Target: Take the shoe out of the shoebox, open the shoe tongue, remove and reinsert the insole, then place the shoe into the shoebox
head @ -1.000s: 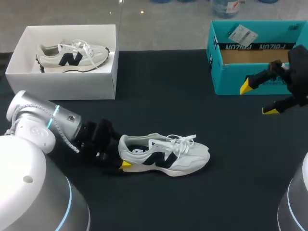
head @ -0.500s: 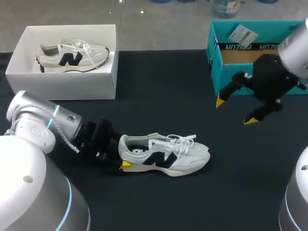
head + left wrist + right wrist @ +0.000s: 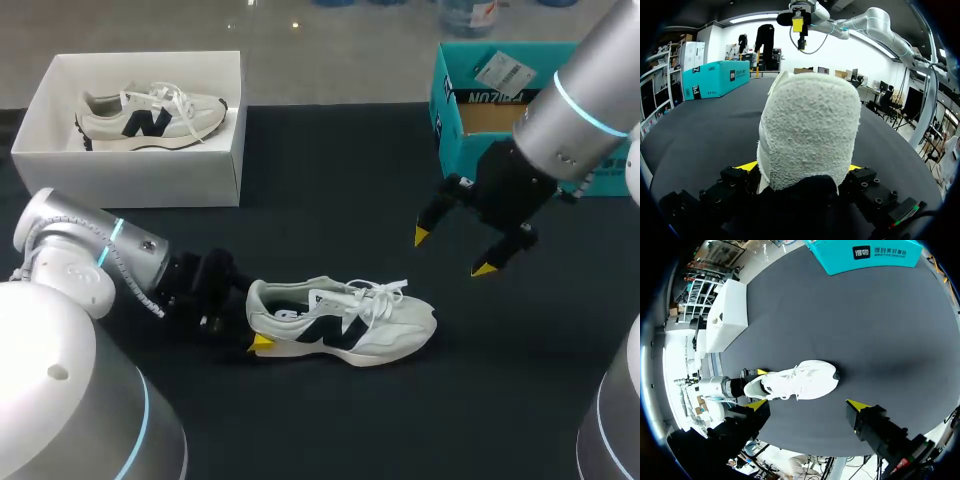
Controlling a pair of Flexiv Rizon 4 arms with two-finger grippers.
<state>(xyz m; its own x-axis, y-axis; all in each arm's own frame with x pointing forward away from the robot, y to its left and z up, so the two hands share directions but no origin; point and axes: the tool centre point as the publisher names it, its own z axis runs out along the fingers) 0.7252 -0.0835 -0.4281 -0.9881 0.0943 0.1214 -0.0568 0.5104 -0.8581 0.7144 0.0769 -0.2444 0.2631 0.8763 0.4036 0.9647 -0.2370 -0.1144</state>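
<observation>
A white sneaker (image 3: 345, 320) with a dark logo lies on its sole on the black table, toe to the right. My left gripper (image 3: 255, 316) is at its heel. In the left wrist view the towelling heel (image 3: 807, 130) fills the space between the fingers, with a yellow tip against each side, so the left gripper (image 3: 800, 167) is shut on the shoe. My right gripper (image 3: 452, 252) hangs open above the table, up and to the right of the toe. In the right wrist view the shoe (image 3: 800, 380) lies ahead of the wide-spread right gripper (image 3: 806, 406).
A white shoebox (image 3: 140, 180) at the back left holds a second matching sneaker (image 3: 150, 115). A teal box (image 3: 470, 150) stands at the back right, behind my right arm. Bare black table lies between the two boxes.
My right arm has swung left from in front of the teal box toward the shoe, its gripper staying open. The left gripper and the shoe have not moved.
</observation>
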